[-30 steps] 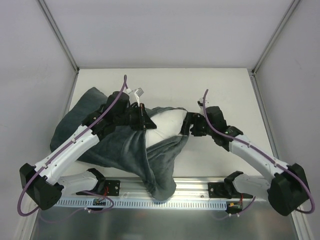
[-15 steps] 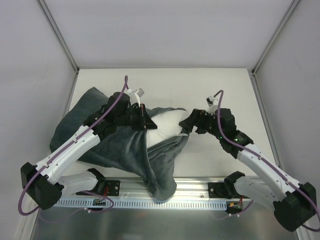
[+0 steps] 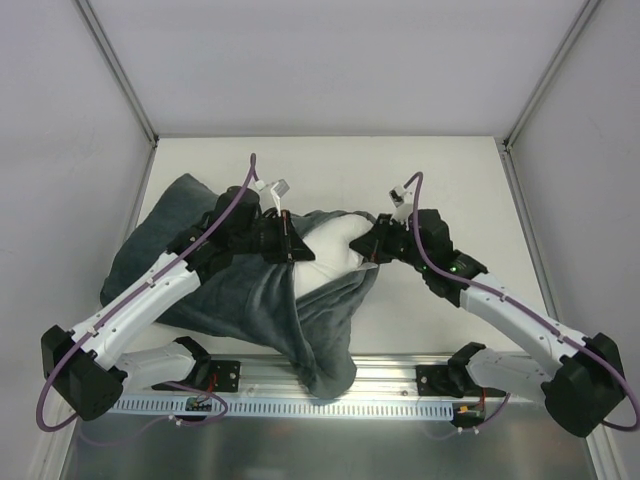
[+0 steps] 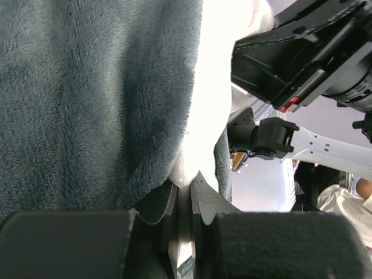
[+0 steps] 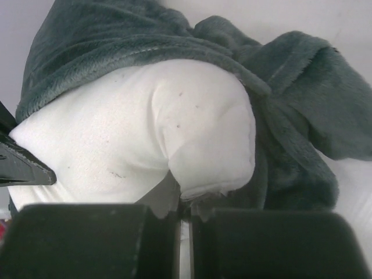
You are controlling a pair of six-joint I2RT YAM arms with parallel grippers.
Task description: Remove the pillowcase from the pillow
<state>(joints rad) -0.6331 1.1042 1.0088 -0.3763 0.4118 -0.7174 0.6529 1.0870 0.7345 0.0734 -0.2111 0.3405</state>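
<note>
The dark grey-green fleece pillowcase (image 3: 240, 300) lies bunched on the left half of the table, one fold hanging over the near rail. The white pillow (image 3: 335, 250) bulges out of its opening in the middle. My left gripper (image 3: 297, 252) is at the left side of the exposed pillow. In the left wrist view it (image 4: 184, 189) is shut on a pinch of white pillow (image 4: 212, 87) cloth, with the pillowcase (image 4: 87, 104) right beside it. My right gripper (image 3: 375, 250) is at the pillow's right end, and it (image 5: 185, 215) is shut on the seam of the pillow (image 5: 145, 128) corner. Pillowcase (image 5: 290, 133) wraps behind.
A metal rail (image 3: 400, 385) runs along the near edge between the arm bases. Grey walls close in the white table (image 3: 440, 180) at the left, right and back. A small white connector (image 3: 278, 184) on a cable sits behind the left arm.
The right gripper, open a second ago just right of the pillow, has moved in to the pillow's right corner and shut on it. The left arm keeps its grip and place.
</note>
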